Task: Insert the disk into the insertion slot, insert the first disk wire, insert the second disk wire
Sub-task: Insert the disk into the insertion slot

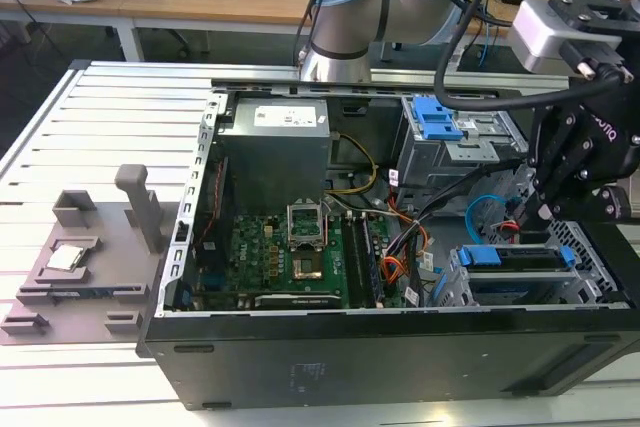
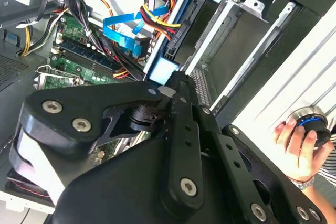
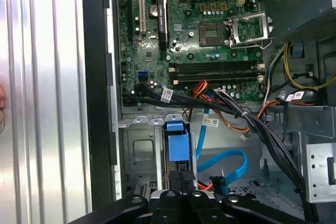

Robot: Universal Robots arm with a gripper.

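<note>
Jaws pinched together, just above blue-framed grey disk, seated in perforated insertion slot

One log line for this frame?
grey-metal rectangular disk in blue plastic carrier: inside silver perforated sheet-metal slot | black gripper: at carrier's blue end

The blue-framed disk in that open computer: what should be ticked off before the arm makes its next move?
1. Disk in the insertion slot: ok, its blue end sits inside.
2. Disk pushed fully home: cannot tell.
3. Gripper lined up on the disk's blue end: ok.
4. Black cable bundle off the slot's mouth: ok.
5. Blue cable plugged into the disk: cannot tell.
6. Person's hand outside the case: ok, on a knob.
</note>
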